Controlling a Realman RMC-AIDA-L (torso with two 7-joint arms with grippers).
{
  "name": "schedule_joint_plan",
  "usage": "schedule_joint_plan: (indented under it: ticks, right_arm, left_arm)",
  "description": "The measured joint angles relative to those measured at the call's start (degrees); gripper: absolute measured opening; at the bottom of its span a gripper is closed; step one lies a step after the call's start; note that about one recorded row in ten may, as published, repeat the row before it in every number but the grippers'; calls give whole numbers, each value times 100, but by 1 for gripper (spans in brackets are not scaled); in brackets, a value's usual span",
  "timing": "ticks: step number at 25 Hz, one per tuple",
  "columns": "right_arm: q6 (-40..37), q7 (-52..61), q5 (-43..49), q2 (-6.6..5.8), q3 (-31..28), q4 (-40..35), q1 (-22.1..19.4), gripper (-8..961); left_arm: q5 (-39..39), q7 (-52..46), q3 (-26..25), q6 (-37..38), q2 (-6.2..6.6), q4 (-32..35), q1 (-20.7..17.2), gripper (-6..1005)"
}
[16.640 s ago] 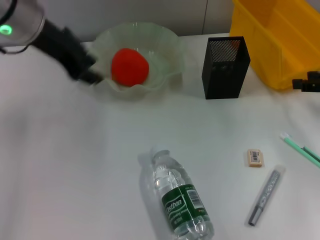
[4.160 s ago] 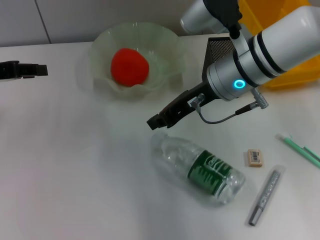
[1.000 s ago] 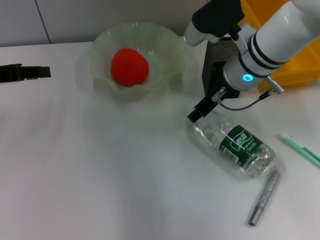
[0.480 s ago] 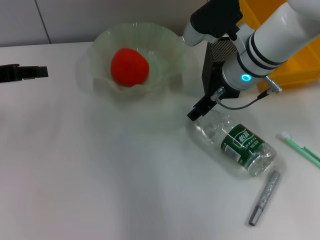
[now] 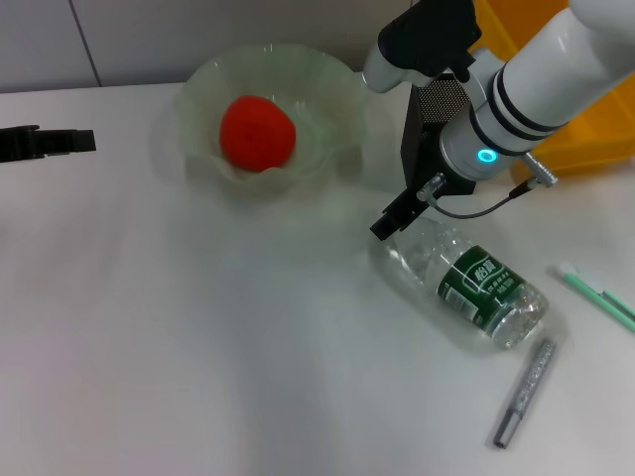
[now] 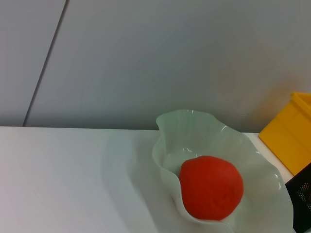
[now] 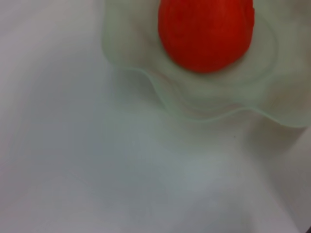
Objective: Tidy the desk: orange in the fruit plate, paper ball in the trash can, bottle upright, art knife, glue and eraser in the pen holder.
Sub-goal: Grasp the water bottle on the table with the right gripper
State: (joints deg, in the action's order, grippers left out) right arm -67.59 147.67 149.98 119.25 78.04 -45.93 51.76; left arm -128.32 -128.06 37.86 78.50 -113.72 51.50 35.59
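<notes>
The right claw (image 5: 385, 224) sits at the lying bottle's (image 5: 462, 286) neck, grip state unclear; the bottle could roll off the desk (image 5: 198, 347).

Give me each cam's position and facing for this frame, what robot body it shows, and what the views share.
Head view: on the robot's head, looking forward and down at the desk; shows the right gripper at the neck of the lying bottle, and the left gripper parked at the desk's left edge.
Left wrist view: low over the desk, facing the wall; shows none of the robot.
Right wrist view: close above the desk, facing the fruit plate; shows none of the robot.
Shared: all three show the orange in the fruit plate.
</notes>
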Motion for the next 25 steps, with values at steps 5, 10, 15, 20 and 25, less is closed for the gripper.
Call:
schedule_joint_plan:
  ticks: [5, 10, 15, 20, 25]
  right_arm:
    - [89, -2, -9, 2, -7, 85, 0, 477]
    - [128, -2, -13, 2, -4, 165, 25, 476]
    - [171, -2, -13, 2, -11, 207, 27, 475]
    - [201, 2, -17, 3, -11, 220, 20, 474]
    - [246, 2, -22, 8, 0, 196, -4, 457]
  left_arm:
    - [0, 3, 2, -15, 0, -14, 1, 452]
    - [0, 13, -12, -28, 14, -128, 13, 452]
    - [0, 89, -41, -41, 15, -165, 20, 452]
    - [0, 90, -42, -46, 14, -167, 27, 452]
    - [0, 90, -42, -46, 16, -167, 13, 452]
